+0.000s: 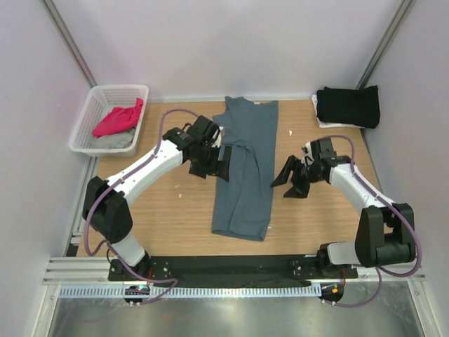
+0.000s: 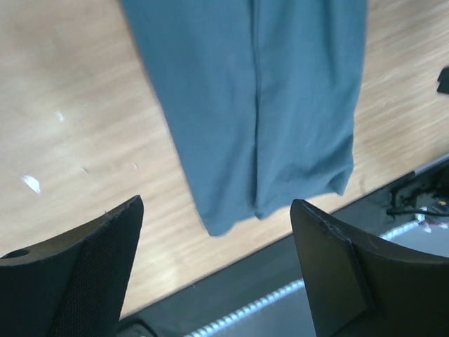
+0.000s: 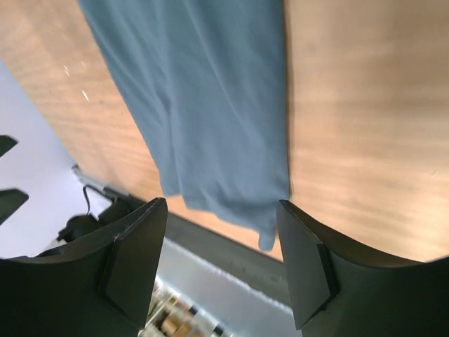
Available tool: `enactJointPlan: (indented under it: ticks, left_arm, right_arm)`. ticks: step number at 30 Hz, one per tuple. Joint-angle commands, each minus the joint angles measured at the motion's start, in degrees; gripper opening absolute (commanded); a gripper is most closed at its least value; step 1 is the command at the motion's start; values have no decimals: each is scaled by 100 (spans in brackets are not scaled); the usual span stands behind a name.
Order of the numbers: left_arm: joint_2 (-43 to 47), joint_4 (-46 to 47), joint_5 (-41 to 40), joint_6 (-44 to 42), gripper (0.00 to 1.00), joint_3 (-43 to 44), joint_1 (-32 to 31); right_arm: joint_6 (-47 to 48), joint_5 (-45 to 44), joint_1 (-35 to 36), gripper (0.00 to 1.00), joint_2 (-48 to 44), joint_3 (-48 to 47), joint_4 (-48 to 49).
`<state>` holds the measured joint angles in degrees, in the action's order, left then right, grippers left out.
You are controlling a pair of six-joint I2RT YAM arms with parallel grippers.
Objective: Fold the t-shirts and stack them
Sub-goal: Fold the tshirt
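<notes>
A slate blue-grey t-shirt [image 1: 244, 175] lies folded into a long narrow strip down the middle of the table; its hem end also shows in the left wrist view [image 2: 259, 105] and the right wrist view [image 3: 203, 105]. My left gripper [image 1: 212, 168] hovers at the strip's left edge, open, with nothing between its fingers [image 2: 217, 267]. My right gripper [image 1: 289, 184] stands open and empty just right of the strip [image 3: 221, 267]. A folded black t-shirt [image 1: 348, 105] sits at the back right corner. A magenta-pink t-shirt [image 1: 118, 119] lies on a light grey one [image 1: 116, 141] inside the basket.
The white mesh basket [image 1: 91, 112] stands at the back left. A bit of white shows under the black t-shirt [image 1: 321, 123]. A black strip and a metal rail [image 1: 231, 281] run along the table's near edge, and walls close in on three sides.
</notes>
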<state>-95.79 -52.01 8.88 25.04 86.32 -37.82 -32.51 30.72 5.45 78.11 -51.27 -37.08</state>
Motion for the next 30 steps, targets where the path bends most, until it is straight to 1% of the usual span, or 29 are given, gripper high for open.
enactJointPlan:
  ticks: [1,2,4,6,7,9,13,17,18,21,28,30]
  left_arm:
    - [438,260,753,1036,85,-858,73]
    - [438,322,894,1134,81,-1106,186]
    - [386,594,1263,1414,78,-1642,231]
    - [342,814,1605,1696,76,-1951,240]
    - [307,1067,1677,1915,75,-2275,240]
    - [280,1358,1713,2040,74,-2540,240]
    - [219,1948,1792,2496,73,-3207,240]
    - [183,2511,1731,2725,72,-3569,240]
    - [175,2738,1739,2769,72,-3648,240]
    - [148,2968,1739,2910,72,-3798,240]
    - [25,3135,1731,2998,67,-3895,240]
    - [16,3109,1783,2989,63,-3904,240]
  right_arm:
    - [-476,672,61,70,-533,623,-80]
    - [-449,698,87,70,-568,809,-106]
    - [-405,716,96,69,-568,1283,-133]
    - [-423,734,166,69,-568,1531,-107]
    - [-423,699,201,68,-560,1662,-89]
    - [-475,672,377,68,-516,1716,7]
    - [-633,751,553,68,-69,1716,227]
    - [-791,795,693,66,178,1716,639]
    - [-818,760,781,66,205,1716,684]
    - [-836,699,870,66,240,1752,720]
    - [-915,716,1124,62,284,1945,861]
    - [-906,690,1160,62,293,1962,808]
